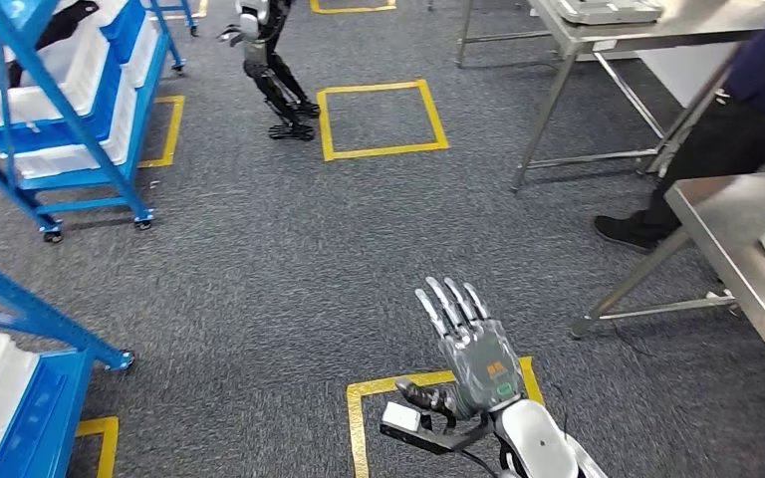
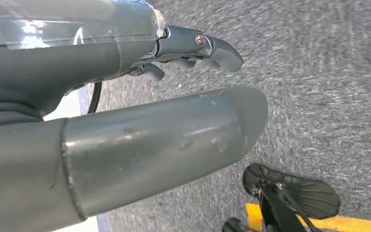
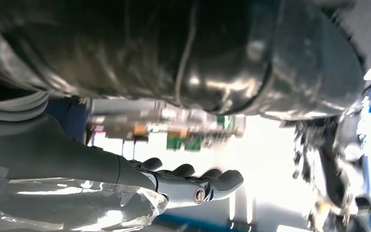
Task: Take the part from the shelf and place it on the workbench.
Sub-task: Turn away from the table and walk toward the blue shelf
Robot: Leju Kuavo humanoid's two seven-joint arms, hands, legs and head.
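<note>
grey carpet floor (image 1: pixel 259 299) below right hand (image 1: pixel 478 358), fingers (image 1: pixel 448 304) spread, empty

- No text, number or brand can be read in any view.
- The right hand (image 1: pixel 478 360) carries small orange and green marks, too small to read.

Shelf (image 1: pixel 70 110) at far left, workbench (image 1: pixel 747 249) at right, person (image 1: pixel 727 139) just behind the workbench.
</note>
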